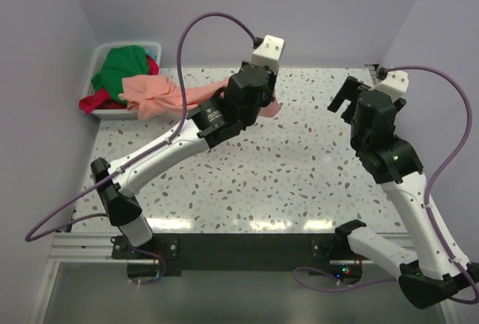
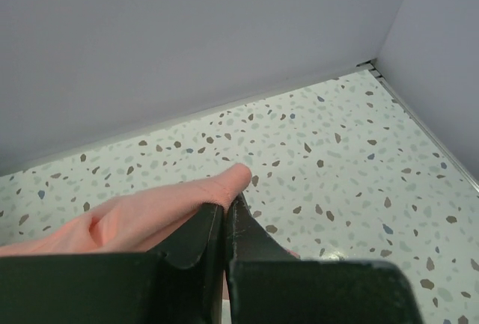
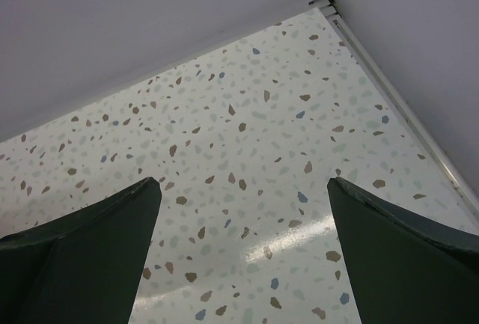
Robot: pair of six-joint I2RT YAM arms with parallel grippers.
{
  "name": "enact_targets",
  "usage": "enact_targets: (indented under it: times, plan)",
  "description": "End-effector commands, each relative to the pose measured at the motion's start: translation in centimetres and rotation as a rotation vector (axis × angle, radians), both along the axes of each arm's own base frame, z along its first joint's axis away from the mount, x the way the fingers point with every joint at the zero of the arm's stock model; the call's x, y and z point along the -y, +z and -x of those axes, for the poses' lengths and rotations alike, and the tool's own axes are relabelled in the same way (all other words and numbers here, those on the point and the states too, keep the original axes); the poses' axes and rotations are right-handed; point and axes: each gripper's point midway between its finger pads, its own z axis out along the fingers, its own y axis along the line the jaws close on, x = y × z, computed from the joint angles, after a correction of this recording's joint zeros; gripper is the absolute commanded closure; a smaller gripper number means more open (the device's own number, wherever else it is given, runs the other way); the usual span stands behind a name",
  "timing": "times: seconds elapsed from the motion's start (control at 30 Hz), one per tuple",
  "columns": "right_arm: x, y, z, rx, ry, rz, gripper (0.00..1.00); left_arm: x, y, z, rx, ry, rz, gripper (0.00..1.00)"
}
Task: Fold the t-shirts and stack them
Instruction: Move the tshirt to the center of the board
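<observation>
Pink shirt: soft matte cloth, bunched into a long creased band, not flat. Long axis runs approx left-right across the upper part of the top view; one end is heaped over the rim of the tub in the upper left, other end points right toward frame centre, where it goes under the L gripper. Wrist view: its black fingers are pressed together w/ a rounded fold of pink cloth pinched btwn them, a small nub poking past the tips toward the back wall; rest of the cloth trails off to lower left of that frame in smooth folds. Can't tell if the band's middle touches the table or hangs just above it. Green shirt: crumpled mound in the tub, top of the heap. Red shirt: wadded low at the tub's left side. Tub: white hard plastic, rectangular, rounded corners, at the table's upper-left corner by the wall. Table: smooth, slightly glossy white terrazzo-look top w/ brown, grey and blue flecks, glare streak near its lower edge. R gripper: upper right of top view, dark wedge-shaped fingers spread wide apart over bare tabletop, well apart from all shirts. Walls plain pale lilac, matte. Purple cables loop in thin arcs
</observation>
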Motion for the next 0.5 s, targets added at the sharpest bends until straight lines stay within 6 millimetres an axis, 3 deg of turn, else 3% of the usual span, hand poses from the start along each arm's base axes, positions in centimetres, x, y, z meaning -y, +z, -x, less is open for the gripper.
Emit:
enact_targets:
  times: [0.0,0.07,0.1,0.17,0.2,0.27,0.37,0.43,0.47]
  plan:
    - [1.7,1.5,1.7,0.035,-0.069,0.002,0.01,1.5,7.4,3.6,0.157,-0.010,0.069,1.00]
    - [2.0,1.8,2.1,0.046,-0.079,0.001,0.01,2.9,8.7,5.8,0.198,-0.032,0.058,1.00]
    - [2.1,1.8,2.1,0.046,-0.080,0.003,0.01,2.9,10.2,6.4,0.234,-0.033,0.053,1.00]
    - [2.2,1.9,2.3,0.047,-0.082,0.000,0.01,4.5,10.6,7.6,0.245,-0.052,0.034,1.00]
    - [2.2,1.9,2.3,0.046,-0.083,0.000,0.01,4.4,12.0,8.1,0.266,-0.055,0.039,1.00]
    - [2.2,1.7,2.5,0.046,-0.085,-0.002,0.01,5.4,11.9,8.7,0.277,-0.060,0.022,1.00]
    - [2.2,1.3,2.5,0.041,-0.078,-0.004,0.01,4.7,11.6,8.4,0.272,-0.008,0.012,1.00]
    - [2.0,0.9,2.5,0.034,-0.068,-0.005,0.01,3.6,10.3,8.1,0.263,0.059,0.011,1.00]
    - [1.9,0.8,2.4,0.029,-0.066,-0.003,0.01,1.7,12.4,8.4,0.298,0.106,0.107,1.00]
